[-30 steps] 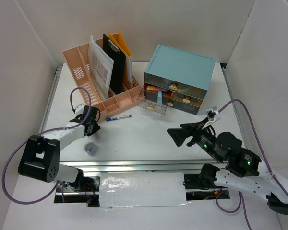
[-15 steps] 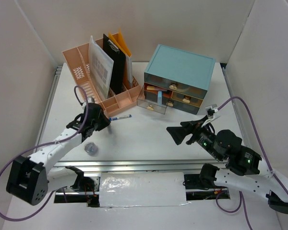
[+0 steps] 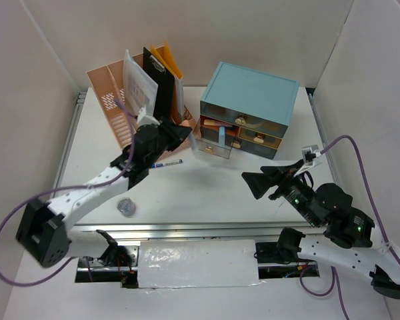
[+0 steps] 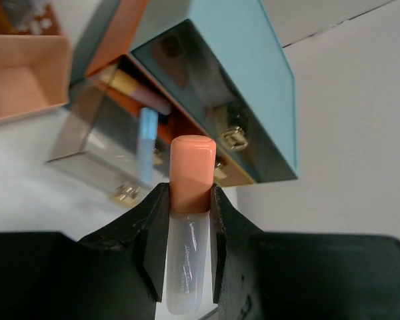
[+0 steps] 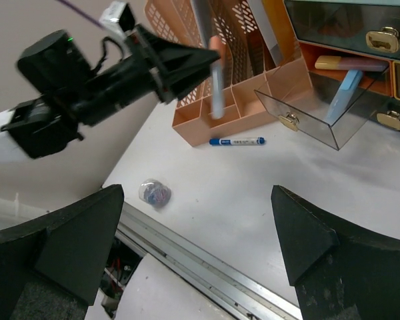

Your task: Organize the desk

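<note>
Two robot arms work over the white desk (image 3: 207,190), which spreads from the rail at their bases to the white panel walls behind. Above the desk's near right part, the right gripper (image 3: 251,186) hangs with its black jaws spread wide and nothing between them. By the near edge on the left, a small clear round container (image 3: 126,207) sits alone. Farther in, a blue marker (image 3: 165,163) lies flat just in front of the pink file organizer (image 3: 113,100). Above that marker the left gripper (image 4: 189,200) is raised off the surface, its jaws clamped on an orange-capped pen (image 4: 192,173) with a translucent barrel, cap end pointing up. The organizer stands at the far left corner, holding a black clipboard (image 3: 159,87) and papers upright. The teal drawer cabinet stands at the far edge towards the right; its lower left drawer (image 3: 210,145) is pulled out, with a light blue pen (image 3: 221,138) leaning in it.
</note>
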